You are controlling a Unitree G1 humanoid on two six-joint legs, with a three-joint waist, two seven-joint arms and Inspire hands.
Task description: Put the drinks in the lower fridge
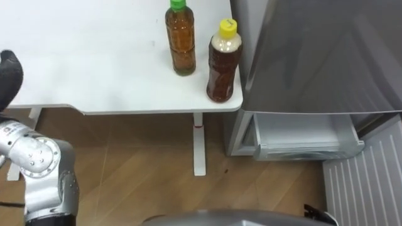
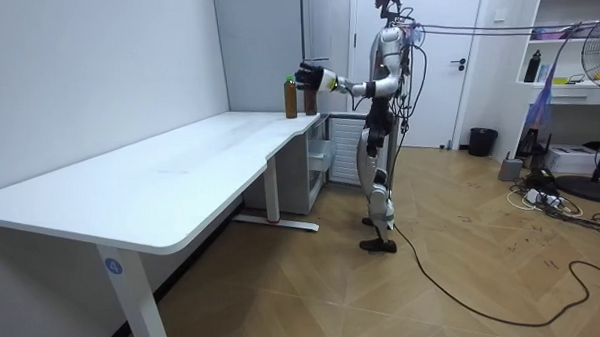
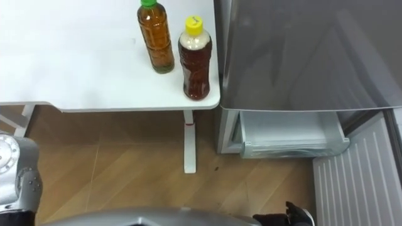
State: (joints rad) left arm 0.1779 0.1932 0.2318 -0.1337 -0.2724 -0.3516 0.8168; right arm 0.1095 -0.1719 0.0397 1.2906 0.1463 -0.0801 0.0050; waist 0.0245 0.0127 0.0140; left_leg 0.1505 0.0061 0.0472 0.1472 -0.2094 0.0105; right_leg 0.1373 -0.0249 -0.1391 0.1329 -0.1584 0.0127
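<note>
Two drink bottles stand upright near the right end of the white table. One has a green cap and amber liquid; the other has a yellow cap and darker brown liquid and stands close to the table's corner. Right of them is the grey fridge, its lower drawer pulled out with nothing showing inside. My left hand is raised over the table's left part, far from the bottles, holding nothing that I can see. A dark bit of my right hand shows at the bottom edge.
A ribbed white panel lies low at the right, beside the open drawer. The table's leg stands on the wooden floor below the corner. In the room view I stand at the table's far end, facing the fridge.
</note>
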